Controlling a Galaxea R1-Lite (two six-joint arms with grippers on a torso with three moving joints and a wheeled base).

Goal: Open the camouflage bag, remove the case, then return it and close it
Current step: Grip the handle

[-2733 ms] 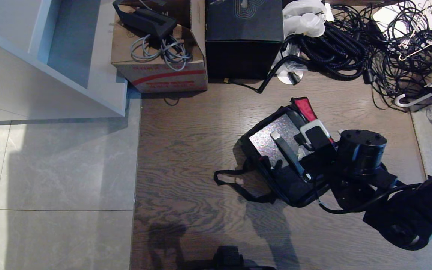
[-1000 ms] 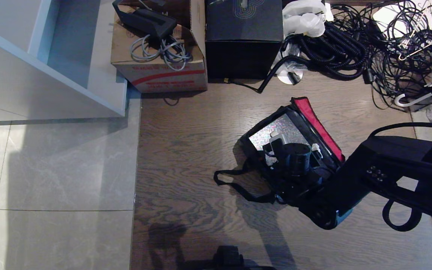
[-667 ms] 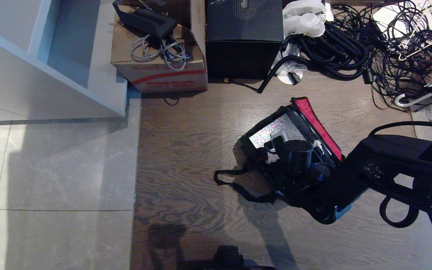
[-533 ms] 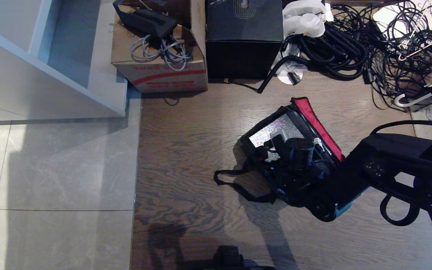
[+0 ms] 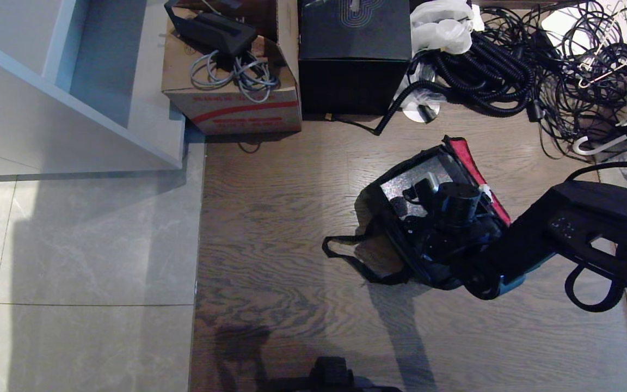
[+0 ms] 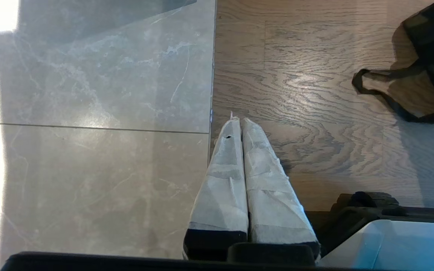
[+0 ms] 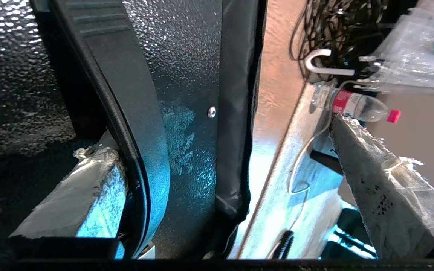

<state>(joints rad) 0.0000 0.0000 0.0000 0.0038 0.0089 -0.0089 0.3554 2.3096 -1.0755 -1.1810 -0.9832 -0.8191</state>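
Removal step: the right gripper (image 7: 224, 180), jaws spread wide, straddles the case's (image 5: 407, 183) black bar handle (image 7: 126, 98) inside the open camouflage bag (image 5: 400, 245) on the wooden floor (image 5: 281, 218); one finger is hooked under the bar; closing and lifting should follow; case flat, glittery, rigid; bag soft, red-lined; left gripper (image 6: 241, 122) parked, fingers together.

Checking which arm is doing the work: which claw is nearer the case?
Right. The right claw is open over the case inside the camouflage bag; the left claw hangs shut over bare floor, apart.
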